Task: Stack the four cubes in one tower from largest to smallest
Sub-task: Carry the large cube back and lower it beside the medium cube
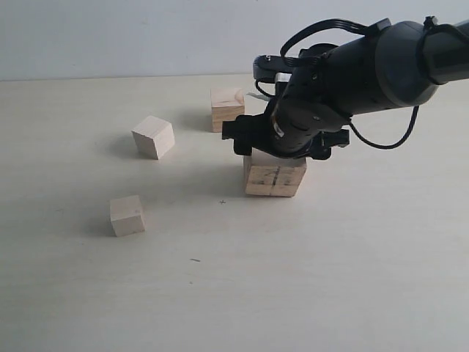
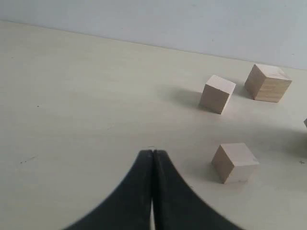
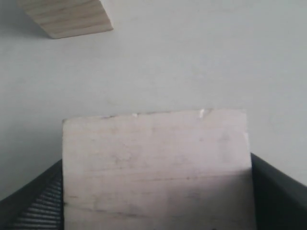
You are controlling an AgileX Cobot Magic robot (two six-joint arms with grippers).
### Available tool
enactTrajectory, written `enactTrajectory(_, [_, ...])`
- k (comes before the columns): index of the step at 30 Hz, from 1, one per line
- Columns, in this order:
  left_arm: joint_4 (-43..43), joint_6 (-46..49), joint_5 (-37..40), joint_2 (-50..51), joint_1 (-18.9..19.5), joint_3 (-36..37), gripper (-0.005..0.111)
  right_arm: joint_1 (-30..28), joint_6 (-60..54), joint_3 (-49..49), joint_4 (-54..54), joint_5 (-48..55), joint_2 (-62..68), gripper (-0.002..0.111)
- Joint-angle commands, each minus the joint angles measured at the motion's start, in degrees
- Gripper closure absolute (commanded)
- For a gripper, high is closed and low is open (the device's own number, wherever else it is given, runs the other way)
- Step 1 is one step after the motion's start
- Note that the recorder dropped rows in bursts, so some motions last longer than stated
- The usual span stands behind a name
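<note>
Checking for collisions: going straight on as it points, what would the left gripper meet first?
Likely only bare table; the left gripper, jaws shut, points aside of the nearest small cube. Depth is unclear.

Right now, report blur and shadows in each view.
Exterior view: sharp, evenly lit, soft shadow left of the nearest cube. Left wrist view: left tool blurred up close. Right wrist view: largest cube fills the frame, slightly soft.

SURFACE: I read a pale, matte desk [image 1: 344,286] filling the exterior view | BACKDROP: plain light grey-blue wall [image 1: 132,33] meets its far edge | BLEMISHES: I note a short dark streak [image 1: 195,259] and a tiny cross-shaped speck [image 1: 223,202] on the desk
</note>
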Motion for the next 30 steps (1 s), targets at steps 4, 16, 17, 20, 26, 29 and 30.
enactTrajectory(4, [0.1,-0.1,-0.1,-0.3,-0.2,0.0,0.107,0.0,0.1,-0.4,-1.7,-0.6,-0.6,0.034])
enactTrajectory(16, [0.1,-0.1,-0.1,-0.3,-0.2,0.0,0.107,0.0,0.1,-0.4,-2.0,-0.4,-0.6,0.034])
enactTrajectory(17, [0.1,-0.1,-0.1,-0.3,-0.2,0.0,0.107,0.0,0.3,-0.4,-1.8,-0.6,-0.6,0.034])
enactTrajectory(20, [0.1,-0.1,-0.1,-0.3,-0.2,0.0,0.107,0.0,0.1,-0.4,-1.8,-0.4,-0.6,0.034])
enactTrajectory(26, [0.1,-0.1,-0.1,-0.3,-0.2,0.0,0.107,0.0,0.1,-0.4,-1.9,-1.0,-0.6,0.02])
enactTrajectory(29, [0.1,-0.1,-0.1,-0.3,-0.2,0.0,0.107,0.0,0.1,-0.4,-2.1,-1.0,-0.5,0.004])
enactTrajectory(30, [0.1,-0.1,-0.1,-0.3,-0.2,0.0,0.107,0.0,0.1,-0.4,-2.1,-1.0,-0.5,0.003])
